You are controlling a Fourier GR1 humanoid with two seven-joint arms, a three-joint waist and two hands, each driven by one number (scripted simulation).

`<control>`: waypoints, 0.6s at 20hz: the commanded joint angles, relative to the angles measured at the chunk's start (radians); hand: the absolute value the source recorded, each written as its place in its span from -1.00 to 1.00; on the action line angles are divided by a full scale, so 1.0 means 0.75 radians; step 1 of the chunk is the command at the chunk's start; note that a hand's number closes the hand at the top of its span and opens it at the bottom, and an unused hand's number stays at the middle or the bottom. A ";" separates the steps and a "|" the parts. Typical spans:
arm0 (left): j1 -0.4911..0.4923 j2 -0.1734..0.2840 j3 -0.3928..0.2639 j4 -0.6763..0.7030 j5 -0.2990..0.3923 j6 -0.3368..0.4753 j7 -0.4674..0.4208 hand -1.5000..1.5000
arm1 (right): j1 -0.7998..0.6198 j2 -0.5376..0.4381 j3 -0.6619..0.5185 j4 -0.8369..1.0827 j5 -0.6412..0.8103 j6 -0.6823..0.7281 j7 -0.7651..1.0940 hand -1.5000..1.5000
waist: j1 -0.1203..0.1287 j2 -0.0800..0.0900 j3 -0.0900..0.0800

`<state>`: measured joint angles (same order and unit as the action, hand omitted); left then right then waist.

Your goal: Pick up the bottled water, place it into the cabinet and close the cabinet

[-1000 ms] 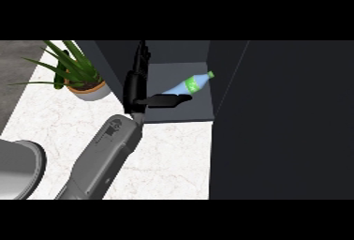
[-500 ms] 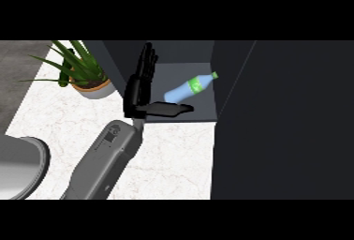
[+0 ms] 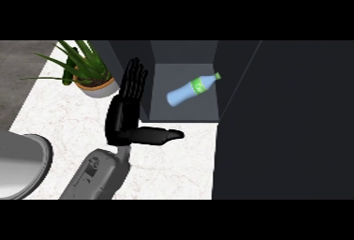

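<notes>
You had the bottled water (image 3: 193,89) already lying on its side inside the cabinet (image 3: 185,108), on the grey shelf floor toward the back, its green-labelled neck pointing to the cabinet's right wall. Nothing touched it.

Compared with the second before, your left hand (image 3: 125,115) had come out of the cabinet. It had been low at the opening with its fingers pointing to the back, left of the bottle; at this moment it stood just left of the cabinet's front edge, over the white surface (image 3: 62,117). The fingers (image 3: 134,77) were straight and held together, pointing away along the cabinet's left side, with the thumb stuck out toward the opening. They held nothing.

That read as the placing step done and the closing step started. The dark panel (image 3: 283,117) right of the cabinet looked like the open door, though you could not be sure from this view. The right hand did not show.

A potted plant (image 3: 88,75) stood left of the cabinet, near your fingers.
</notes>
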<state>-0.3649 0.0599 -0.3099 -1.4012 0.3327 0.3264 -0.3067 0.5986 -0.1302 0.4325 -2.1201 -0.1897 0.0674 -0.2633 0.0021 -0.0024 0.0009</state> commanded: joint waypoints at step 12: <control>0.618 0.162 -0.176 -0.831 0.013 -0.064 0.198 -1.00 | 0.011 -0.124 0.063 -0.073 0.101 0.019 0.022 -1.00 | 0.004 -0.003 -0.001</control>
<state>0.0018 0.1330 -0.4257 -1.8927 0.3151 0.3117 -0.1976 0.5967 -0.1783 0.4592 -2.1714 -0.1580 0.0556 -0.2358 0.0033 -0.0037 0.0001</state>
